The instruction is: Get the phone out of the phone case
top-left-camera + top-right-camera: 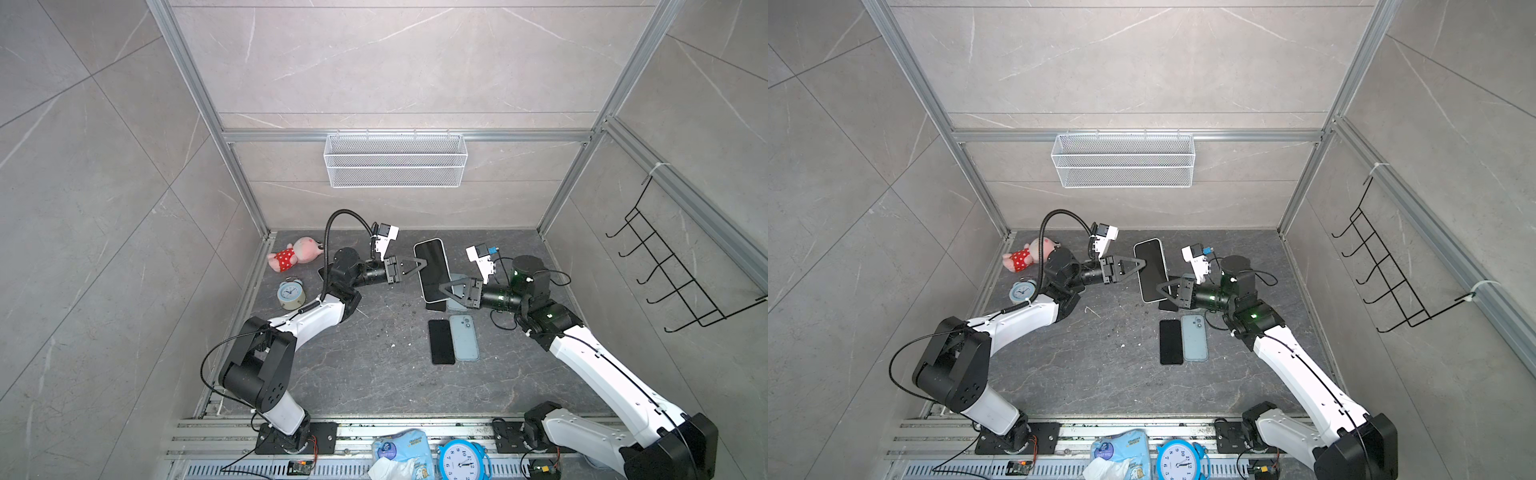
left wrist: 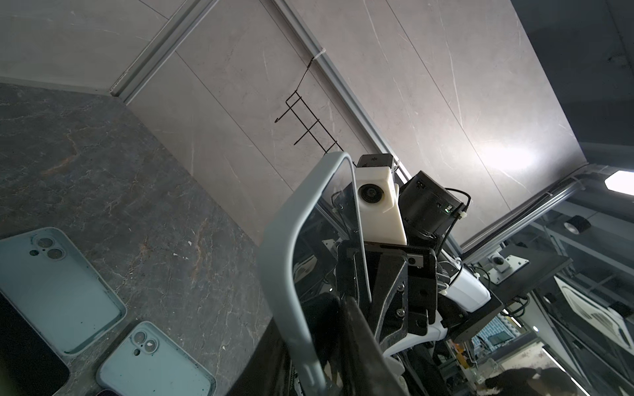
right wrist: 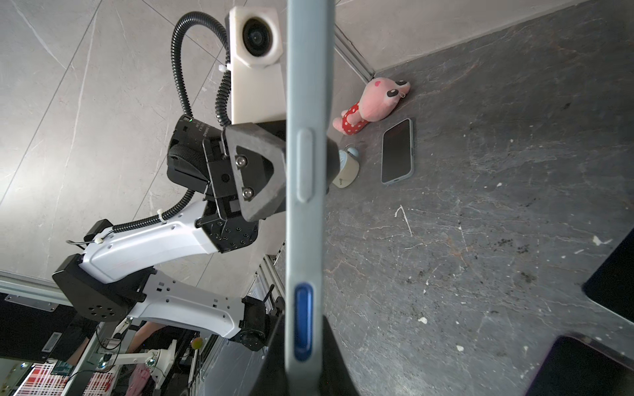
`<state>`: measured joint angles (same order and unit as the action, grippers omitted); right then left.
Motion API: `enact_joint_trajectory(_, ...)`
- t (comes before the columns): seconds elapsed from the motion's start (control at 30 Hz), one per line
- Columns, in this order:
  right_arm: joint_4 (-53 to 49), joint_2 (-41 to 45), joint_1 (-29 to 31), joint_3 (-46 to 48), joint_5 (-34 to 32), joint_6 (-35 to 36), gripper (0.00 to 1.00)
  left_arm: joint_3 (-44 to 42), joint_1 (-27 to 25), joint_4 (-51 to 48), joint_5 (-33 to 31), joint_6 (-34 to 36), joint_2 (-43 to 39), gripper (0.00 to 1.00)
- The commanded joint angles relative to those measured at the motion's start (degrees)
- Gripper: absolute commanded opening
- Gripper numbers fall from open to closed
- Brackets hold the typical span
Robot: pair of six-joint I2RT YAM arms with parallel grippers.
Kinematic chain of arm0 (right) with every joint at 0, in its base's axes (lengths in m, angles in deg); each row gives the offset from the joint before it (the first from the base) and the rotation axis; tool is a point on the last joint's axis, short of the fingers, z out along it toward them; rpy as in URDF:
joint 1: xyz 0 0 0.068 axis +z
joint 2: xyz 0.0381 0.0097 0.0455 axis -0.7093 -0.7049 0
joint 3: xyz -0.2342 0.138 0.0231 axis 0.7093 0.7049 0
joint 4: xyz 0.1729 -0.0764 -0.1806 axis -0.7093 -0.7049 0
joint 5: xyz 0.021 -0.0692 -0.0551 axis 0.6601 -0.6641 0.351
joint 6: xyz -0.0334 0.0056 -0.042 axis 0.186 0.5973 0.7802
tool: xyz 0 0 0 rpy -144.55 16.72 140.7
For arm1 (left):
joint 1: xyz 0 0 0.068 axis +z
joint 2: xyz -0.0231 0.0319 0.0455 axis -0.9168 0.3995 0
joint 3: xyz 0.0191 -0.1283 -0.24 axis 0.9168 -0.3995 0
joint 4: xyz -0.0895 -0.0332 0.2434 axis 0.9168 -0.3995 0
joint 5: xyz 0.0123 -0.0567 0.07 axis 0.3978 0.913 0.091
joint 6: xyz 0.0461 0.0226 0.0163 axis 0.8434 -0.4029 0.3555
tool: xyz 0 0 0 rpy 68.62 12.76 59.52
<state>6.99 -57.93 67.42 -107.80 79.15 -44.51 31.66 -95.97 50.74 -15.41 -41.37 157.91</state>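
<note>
Above the tabletop [image 1: 374, 365], the cased phone [image 1: 433, 259] is held, long axis running front to back. Right long edge, towards the near end, is clamped by the right gripper [image 1: 442, 289]. Left long edge is about to be pinched by the left gripper [image 1: 422, 265], best placed for peeling.

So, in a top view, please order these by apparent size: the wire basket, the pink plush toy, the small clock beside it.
1. wire basket, clearly largest
2. pink plush toy
3. small clock, somewhat smaller than the toy

The phone [image 1: 432, 266], dark screen up, sits in its pale blue-grey case [image 3: 307, 233], lifted above the table [image 1: 374, 374].
</note>
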Motion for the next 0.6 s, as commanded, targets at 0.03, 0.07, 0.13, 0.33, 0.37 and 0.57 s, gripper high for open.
enact_joint_trajectory(0.03, 4.4, -0.5, -0.2, -2.2, 3.1, 0.8, 0.0, 2.8, 0.1, 3.9, 3.6, -0.8, 0.4, 0.13)
enact_joint_trajectory(0.07, 4.4, -0.7, -0.2, -2.4, 3.5, 0.9, 0.0, 2.8, 0.0, 4.0, 3.7, -1.0, 0.4, 0.1)
enact_joint_trajectory(0.13, 4.2, -1.0, -0.2, -2.8, 3.7, 1.1, 0.0, 2.8, 0.0, 3.9, 4.3, -1.2, 0.0, 0.02)
enact_joint_trajectory(0.33, 3.9, -2.4, -0.4, -4.0, 4.7, 1.7, 0.0, 2.4, -0.1, 2.8, 5.3, -1.3, -2.0, 0.0)
enact_joint_trajectory(0.37, 3.5, -2.5, -0.4, -4.3, 4.5, 1.9, 0.01, 2.1, -0.1, 1.8, 5.3, -0.6, -2.9, 0.0)
enact_joint_trajectory(0.57, 6.7, -0.6, -0.6, -2.6, 2.2, -1.0, 0.64, -1.0, 0.0, -10.5, -7.6, 7.7, -12.2, 0.0)
